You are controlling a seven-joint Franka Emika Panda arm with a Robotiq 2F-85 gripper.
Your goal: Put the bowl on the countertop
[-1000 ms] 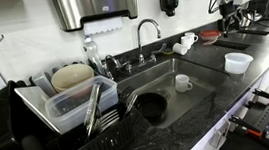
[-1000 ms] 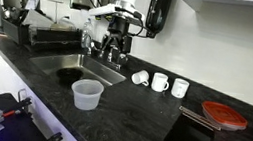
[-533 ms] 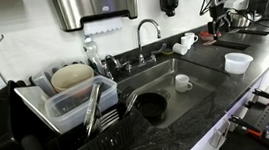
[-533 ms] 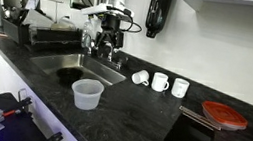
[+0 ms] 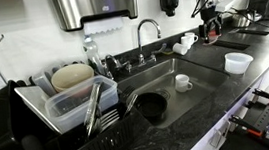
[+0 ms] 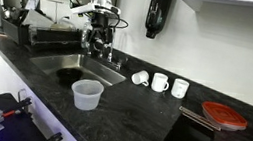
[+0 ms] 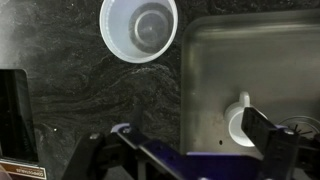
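Swung toward the sink with end effector spread and empty, likely to reach the bowl below and beyond it.

glossy black countertop, white bowl, mugs

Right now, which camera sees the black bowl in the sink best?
An exterior view sees the bowl best: it sits near the camera in the sink, its round rim showing. In an exterior view the bowl is only a small dark oval. The wrist view misses it, showing the white cup instead.
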